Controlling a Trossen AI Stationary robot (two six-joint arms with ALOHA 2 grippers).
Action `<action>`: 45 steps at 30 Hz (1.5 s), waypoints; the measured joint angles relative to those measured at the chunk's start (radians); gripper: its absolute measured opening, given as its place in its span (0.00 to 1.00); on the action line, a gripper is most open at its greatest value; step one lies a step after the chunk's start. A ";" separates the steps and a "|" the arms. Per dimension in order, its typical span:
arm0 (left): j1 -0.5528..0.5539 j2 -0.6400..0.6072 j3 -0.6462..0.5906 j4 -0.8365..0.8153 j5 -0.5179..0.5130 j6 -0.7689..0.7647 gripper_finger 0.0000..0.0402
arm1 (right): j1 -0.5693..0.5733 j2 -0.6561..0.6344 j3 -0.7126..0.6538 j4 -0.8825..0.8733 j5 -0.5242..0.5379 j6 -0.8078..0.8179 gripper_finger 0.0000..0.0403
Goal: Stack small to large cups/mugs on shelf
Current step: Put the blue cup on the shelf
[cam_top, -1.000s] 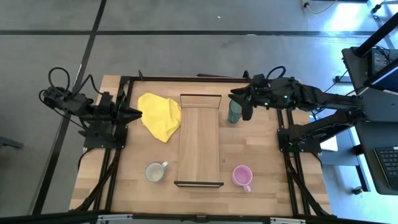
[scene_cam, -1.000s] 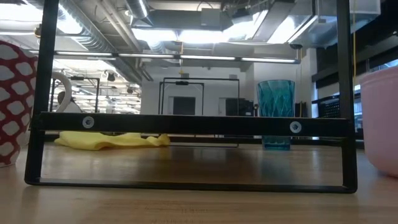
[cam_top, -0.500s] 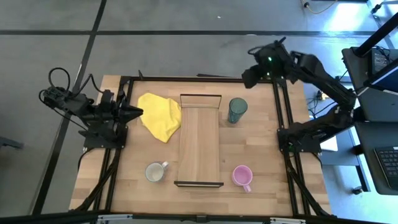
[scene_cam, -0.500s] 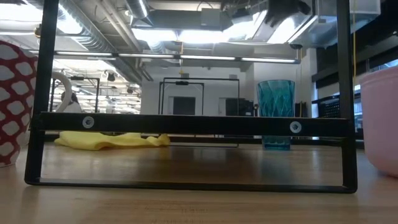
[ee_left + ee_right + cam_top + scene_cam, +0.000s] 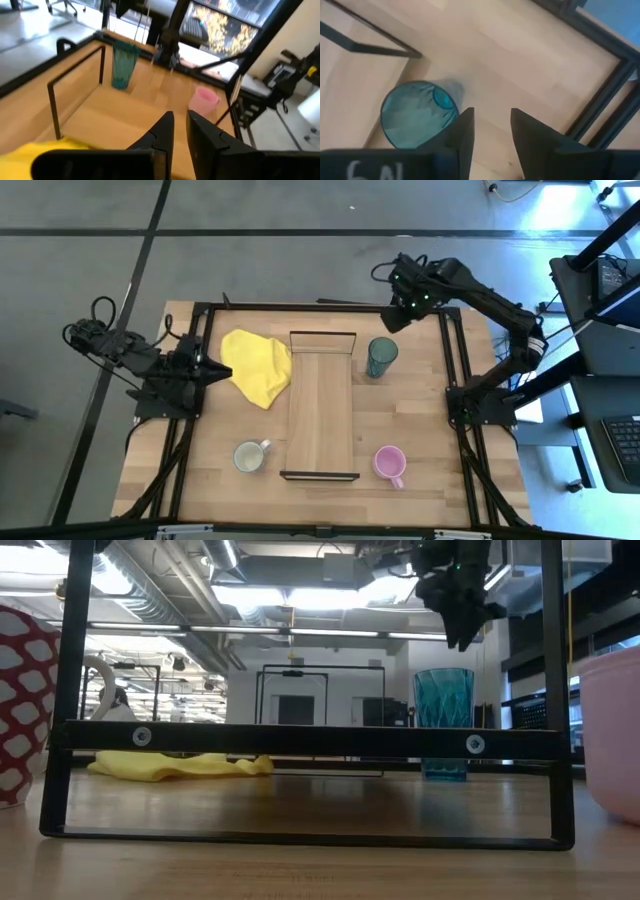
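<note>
The teal tumbler (image 5: pixel 381 357) stands upright on its base on the tabletop, right of the shelf's far end; it also shows in the low view (image 5: pixel 443 725) and the right wrist view (image 5: pixel 417 115). The white mug (image 5: pixel 250 456) stands left of the shelf's near end, the pink mug (image 5: pixel 388 463) right of it. The shelf (image 5: pixel 321 410) lies lengthwise mid-table. My right gripper (image 5: pixel 392 322) hangs open above and just beyond the tumbler, pointing down (image 5: pixel 491 120). My left gripper (image 5: pixel 216 370) is shut at the table's left, beside the yellow cloth.
A yellow cloth (image 5: pixel 258 365) lies crumpled left of the shelf's far end. The table's black frame rails (image 5: pixel 452 370) run along both sides. Bare wood lies between the tumbler and the pink mug (image 5: pixel 205 98).
My right gripper has left the tumbler's side, come down and swung toward the far edge, then tipped to point down above the tumbler. The tumbler has stayed upright in place.
</note>
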 joint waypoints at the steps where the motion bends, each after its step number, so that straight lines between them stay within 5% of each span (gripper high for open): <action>1: 0.000 0.000 0.000 -0.017 0.009 -0.008 0.11 | 0.004 0.005 -0.007 0.001 0.000 0.005 0.33; 13: 0.000 0.000 0.000 -0.116 0.023 -0.021 0.11 | 0.093 0.006 -0.113 0.019 -0.001 0.108 0.53; 31: 0.000 0.000 0.000 -0.131 0.020 -0.025 0.11 | 0.156 0.006 -0.307 0.233 0.029 0.160 0.54; 36: 0.000 0.000 0.000 -0.131 -0.012 -0.026 0.11 | 0.155 0.006 -0.320 0.235 0.046 0.156 0.44; 45: 0.000 0.000 0.000 -0.131 -0.021 -0.025 0.11 | 0.155 0.006 -0.333 0.239 0.045 0.156 0.13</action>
